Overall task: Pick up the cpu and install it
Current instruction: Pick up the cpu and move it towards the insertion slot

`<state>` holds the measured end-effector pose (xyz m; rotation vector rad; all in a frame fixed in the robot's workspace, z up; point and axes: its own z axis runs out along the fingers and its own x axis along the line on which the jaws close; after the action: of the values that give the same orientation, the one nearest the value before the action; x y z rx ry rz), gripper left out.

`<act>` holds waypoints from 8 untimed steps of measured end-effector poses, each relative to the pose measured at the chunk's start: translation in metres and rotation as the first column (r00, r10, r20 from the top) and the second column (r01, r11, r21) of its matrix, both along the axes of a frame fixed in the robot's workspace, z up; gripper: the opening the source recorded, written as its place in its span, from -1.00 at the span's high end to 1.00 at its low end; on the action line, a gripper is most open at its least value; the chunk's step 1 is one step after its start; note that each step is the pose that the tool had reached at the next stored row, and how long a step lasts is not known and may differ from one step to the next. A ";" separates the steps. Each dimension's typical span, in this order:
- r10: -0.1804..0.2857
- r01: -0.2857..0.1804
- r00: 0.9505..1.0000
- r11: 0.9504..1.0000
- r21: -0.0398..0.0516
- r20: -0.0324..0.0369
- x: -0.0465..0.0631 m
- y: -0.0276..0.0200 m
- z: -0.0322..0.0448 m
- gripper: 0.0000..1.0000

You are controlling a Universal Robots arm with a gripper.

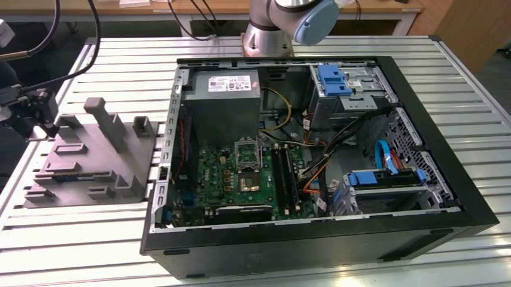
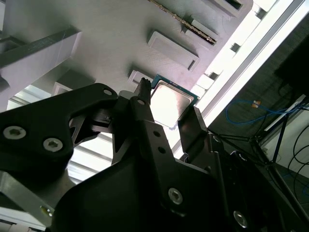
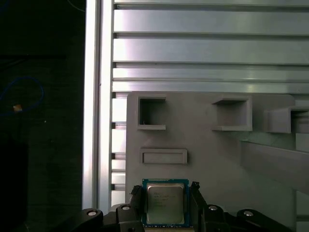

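Gripper (image 3: 164, 205) has its fingers (image 3: 136, 198) closed either side of the cpu (image 3: 164, 202), which is held near the grey fixture (image 3: 217, 159), already clamped. Best bet's probably keeping that grip and carrying it over to the socket in the computer case.

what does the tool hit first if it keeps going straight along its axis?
Probably the grey fixture tray's edge or the table beside it: the cpu is already held between the tool's fingers. Remaining gap is unclear.

Exterior view: high, angled down on open computer case (image 1: 319, 149), grey fixture (image 1: 96, 155) toward its left. Both wrist views: close on that fixture (image 3: 212, 159) (image 2: 111, 43), sharing the cpu (image 3: 165, 203) (image 2: 170, 104).
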<state>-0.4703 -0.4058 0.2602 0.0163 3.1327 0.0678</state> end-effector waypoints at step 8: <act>0.000 0.000 1.000 1.000 0.000 0.000 0.000 0.0000 0.0019 0.05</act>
<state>-0.4703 -0.4057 0.2621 0.0163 3.1326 0.0678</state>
